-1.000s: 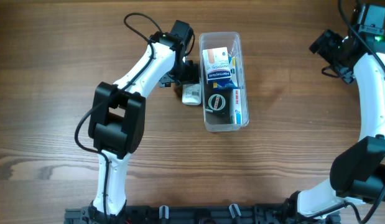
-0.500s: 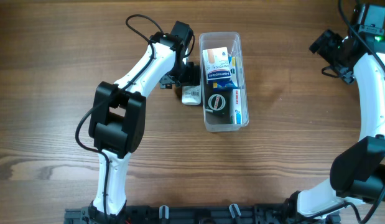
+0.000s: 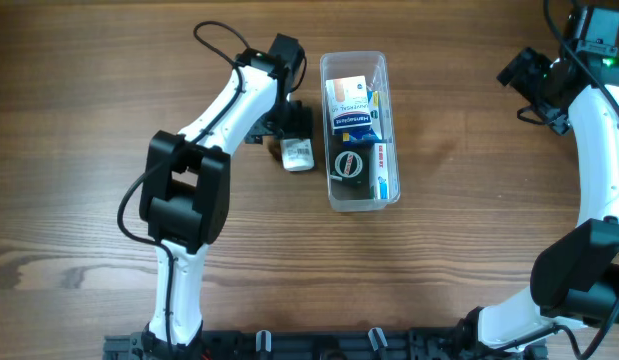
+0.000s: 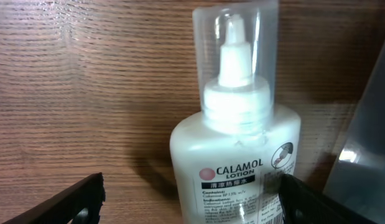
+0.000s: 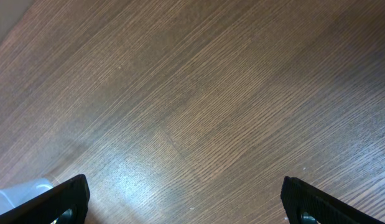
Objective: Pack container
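The clear plastic container stands at the table's upper middle with several small boxes and a black round-marked pack inside. A white Calamol lotion bottle with a clear cap lies on the table just left of the container. In the left wrist view the bottle lies between my left gripper's open fingers, close to the right finger, and the container's wall shows at the right edge. From overhead the left gripper is over the bottle. My right gripper is open and empty at the far right.
Inside the container are an orange-and-white box, a blue-and-white box and a thin blue-white box. The right wrist view shows bare wood under the right gripper and a pale clear corner at the lower left.
My left gripper and the lotion bottle have shifted a little left, away from the container's wall, and the bottle has turned slightly. The right arm has not moved.
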